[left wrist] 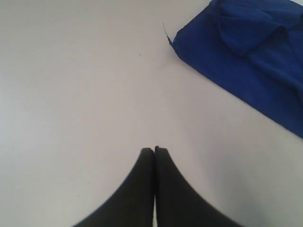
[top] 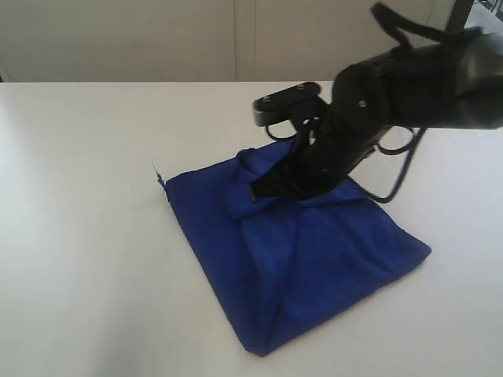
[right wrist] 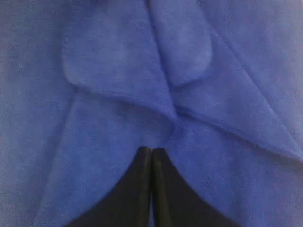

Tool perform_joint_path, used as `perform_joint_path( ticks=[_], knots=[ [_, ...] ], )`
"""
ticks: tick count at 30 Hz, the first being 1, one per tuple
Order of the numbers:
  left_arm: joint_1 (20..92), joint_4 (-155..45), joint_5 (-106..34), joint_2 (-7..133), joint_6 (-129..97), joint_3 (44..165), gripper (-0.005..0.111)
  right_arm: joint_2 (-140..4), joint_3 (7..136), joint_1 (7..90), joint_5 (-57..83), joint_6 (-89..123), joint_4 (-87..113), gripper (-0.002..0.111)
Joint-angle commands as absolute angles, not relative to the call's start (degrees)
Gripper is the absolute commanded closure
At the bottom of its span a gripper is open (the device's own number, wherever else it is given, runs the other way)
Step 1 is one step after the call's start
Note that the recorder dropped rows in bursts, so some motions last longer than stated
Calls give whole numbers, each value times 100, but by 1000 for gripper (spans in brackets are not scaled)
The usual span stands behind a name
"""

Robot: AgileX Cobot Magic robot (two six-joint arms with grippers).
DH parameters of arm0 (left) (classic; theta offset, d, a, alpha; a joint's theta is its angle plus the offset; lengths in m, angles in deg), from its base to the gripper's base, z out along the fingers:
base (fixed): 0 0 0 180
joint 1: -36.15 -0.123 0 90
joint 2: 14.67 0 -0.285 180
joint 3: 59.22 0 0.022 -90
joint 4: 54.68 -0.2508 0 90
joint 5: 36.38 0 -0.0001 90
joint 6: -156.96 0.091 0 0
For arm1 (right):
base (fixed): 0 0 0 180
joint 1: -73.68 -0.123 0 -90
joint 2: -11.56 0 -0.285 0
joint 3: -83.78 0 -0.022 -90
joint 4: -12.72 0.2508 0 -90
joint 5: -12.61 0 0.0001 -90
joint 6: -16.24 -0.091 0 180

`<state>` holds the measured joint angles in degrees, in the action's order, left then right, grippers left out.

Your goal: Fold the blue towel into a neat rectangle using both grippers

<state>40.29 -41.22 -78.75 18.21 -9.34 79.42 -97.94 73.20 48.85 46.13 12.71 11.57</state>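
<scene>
The large royal-blue terry towel (top: 314,267) lies folded in several layers on the white counter (top: 78,236), toward 5 o'clock from the middle of the exterior view. Its small white tag (top: 155,166) sticks out at the bundle's 10 o'clock corner. The shape is a skewed four-sided pad rather than a clean rectangle, and a loose rounded flap (top: 244,169) bunches up near its 12 o'clock edge.

The black right gripper (top: 263,188) has its fingers pressed together with nothing visible between them, tips down at that flap. Whether they touch the cloth or sit just above it I cannot tell. The black left gripper (left wrist: 155,150) is also pressed together, over bare counter and well apart from the towel.

The main risk I see is the closed right tips dragging across the pile. Terry loops could catch, pull the top layer and reopen the fold. With the left gripper away, nothing anchors the pad, so a sideways push would likely slide the whole bundle on the smooth counter instead of flattening the lump. Pressing the flap down as it lies would probably set a crooked crease.
</scene>
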Motion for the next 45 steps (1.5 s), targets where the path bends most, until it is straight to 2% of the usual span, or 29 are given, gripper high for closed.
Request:
perform_joint_path(
  ticks=[1, 6, 15, 31, 38, 45],
  knots=[
    [4027, -4103, -7929, 1781, -978, 7899, 107, -10388, 8037, 4341, 4802, 1352, 1173, 108],
    [4027, -4103, -7929, 1781, -978, 7899, 107, -11183, 8864, 3920, 4965, 1352, 1183, 108],
    [4027, -4103, -7929, 1781, -978, 7899, 107, -12243, 9387, 3885, 4956, 1313, 1355, 108],
    [4027, -4103, -7929, 1781, -978, 7899, 107, -12790, 9660, 4303, 3886, -845, 1017, 108],
    [4027, -4103, -7929, 1781, -978, 7899, 107, -12865, 9672, 4470, 3209, -1121, 1017, 108],
    [4027, -4103, -7929, 1781, -978, 7899, 107, -12477, 9672, 4470, 3168, -1121, 1169, 108]
  ],
)
